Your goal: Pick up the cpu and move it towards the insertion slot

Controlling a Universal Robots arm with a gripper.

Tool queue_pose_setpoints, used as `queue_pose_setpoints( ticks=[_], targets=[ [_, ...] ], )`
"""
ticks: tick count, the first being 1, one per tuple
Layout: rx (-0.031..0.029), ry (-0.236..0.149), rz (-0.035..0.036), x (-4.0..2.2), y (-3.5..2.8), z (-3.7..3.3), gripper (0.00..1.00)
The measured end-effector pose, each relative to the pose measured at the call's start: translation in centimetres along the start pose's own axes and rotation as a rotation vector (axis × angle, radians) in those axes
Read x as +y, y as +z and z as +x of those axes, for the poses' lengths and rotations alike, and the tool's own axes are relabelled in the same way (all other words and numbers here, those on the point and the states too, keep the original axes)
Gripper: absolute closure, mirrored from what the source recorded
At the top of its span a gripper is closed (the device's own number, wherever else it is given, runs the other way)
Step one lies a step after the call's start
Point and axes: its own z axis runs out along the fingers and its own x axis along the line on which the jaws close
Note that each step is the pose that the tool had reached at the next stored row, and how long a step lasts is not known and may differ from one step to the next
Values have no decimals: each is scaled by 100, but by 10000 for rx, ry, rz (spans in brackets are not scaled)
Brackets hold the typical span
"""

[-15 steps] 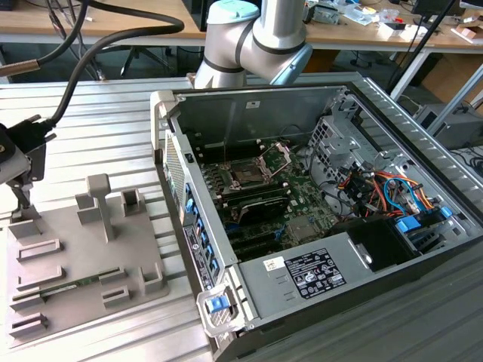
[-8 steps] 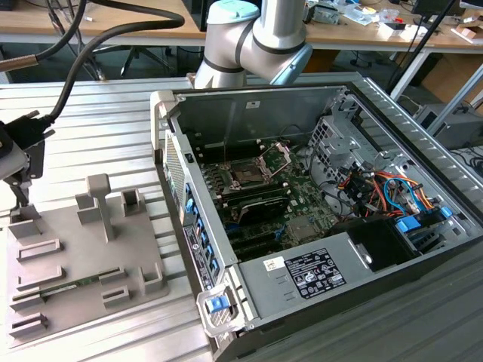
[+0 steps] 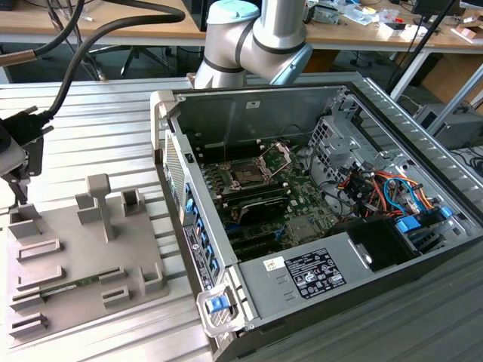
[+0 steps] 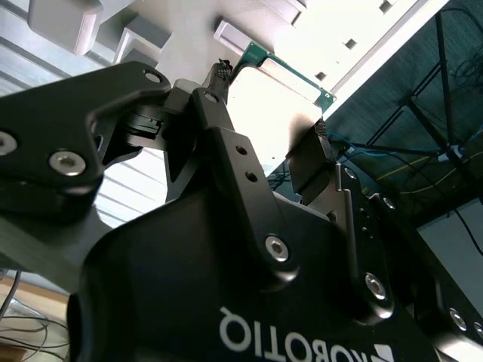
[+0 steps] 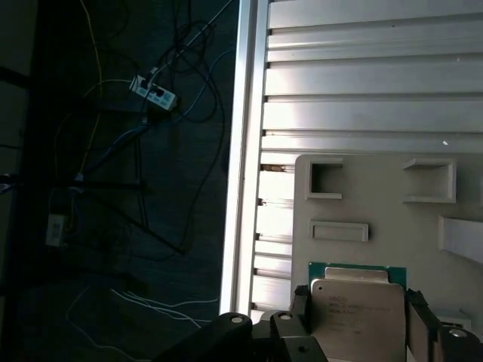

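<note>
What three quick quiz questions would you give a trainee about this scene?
1. True or false: the gripper grips the cpu by two opposite edges.
2. Fill in: the insertion slot lies inside the open computer ____.
3. In the exterior view, the gripper is over: A the grey tray; B the insertion slot; C the wooden desk.
Key: 1 true; 2 case; 3 A.
</note>
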Motion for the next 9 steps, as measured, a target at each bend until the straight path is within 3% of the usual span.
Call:
queue_pose_setpoints(
  ticks=[9],
  targets=[
    [0,0,0,2,-40,0,45]
  ],
)
